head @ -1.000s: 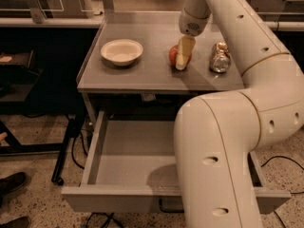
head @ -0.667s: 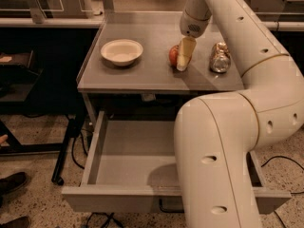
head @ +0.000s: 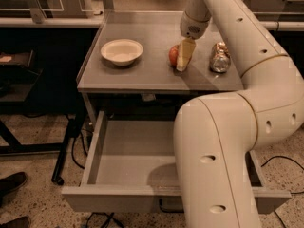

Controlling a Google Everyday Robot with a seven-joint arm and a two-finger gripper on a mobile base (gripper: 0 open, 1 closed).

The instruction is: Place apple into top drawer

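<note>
The red apple (head: pixel 173 55) sits on the grey table top (head: pixel 142 77), right of the middle. My gripper (head: pixel 183 57) hangs down from the arm and is right at the apple, covering its right side and touching it or nearly so. The apple rests on the table. The top drawer (head: pixel 128 151) is pulled wide open below the table, with nothing in the part of its inside that shows. My large arm hides the drawer's right half.
A white bowl (head: pixel 121 51) stands on the table left of the apple. A shiny metal can (head: pixel 220 57) stands to its right. Table legs and cables show on the floor at left, and shoes (head: pixel 12 182) at the lower left corner.
</note>
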